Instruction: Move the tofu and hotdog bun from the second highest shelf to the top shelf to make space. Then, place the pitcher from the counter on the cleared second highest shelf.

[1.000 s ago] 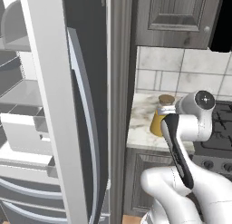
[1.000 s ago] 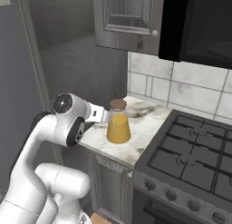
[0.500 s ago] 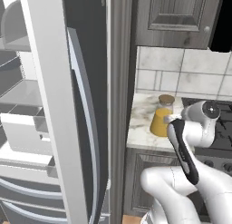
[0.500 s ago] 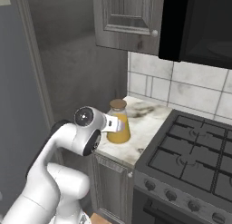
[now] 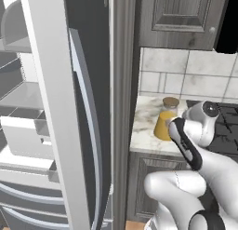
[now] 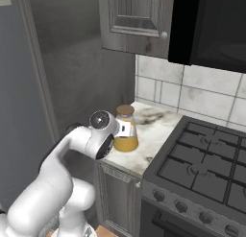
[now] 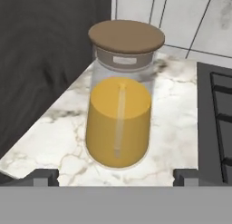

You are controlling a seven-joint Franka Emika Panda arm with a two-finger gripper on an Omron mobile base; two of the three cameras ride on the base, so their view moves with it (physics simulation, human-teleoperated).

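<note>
Compared with a second ago, the white arm has swung lower and closer to the pitcher (image 7: 120, 100): in the right base view its round wrist joint, which sat to the left of the pitcher and apart from it, now overlaps the pitcher's left side. In the left base view the same joint has barely moved and still sits to the right of the pitcher, at about lid height. The cabinets, the stove and the fridge door hold their places, so the base has not driven.

The gripper (image 7: 115, 175) points straight at the pitcher. Its two dark fingertips (image 7: 41, 176) rise at the bottom of the hand view, spread wide, one on each side of the pitcher's base. They hold nothing; whether they touch the glass cannot be told.

The pitcher stands upright on the counter (image 7: 181, 123), a white-and-beige marbled top, near its left end by a dark grey wall panel (image 7: 45, 60). It is clear glass, holding orange juice up to roughly two thirds of its height, with a pale collar and a flat tan-brown round lid (image 7: 126, 36) closing the neck. A black stove (image 6: 206, 171) with grates sits just right of the counter.

In the left base view the fridge door (image 5: 56, 108) stands open at left, with pale grey shelves and bins (image 5: 23, 136) behind it; what lies in them cannot be made out.
</note>
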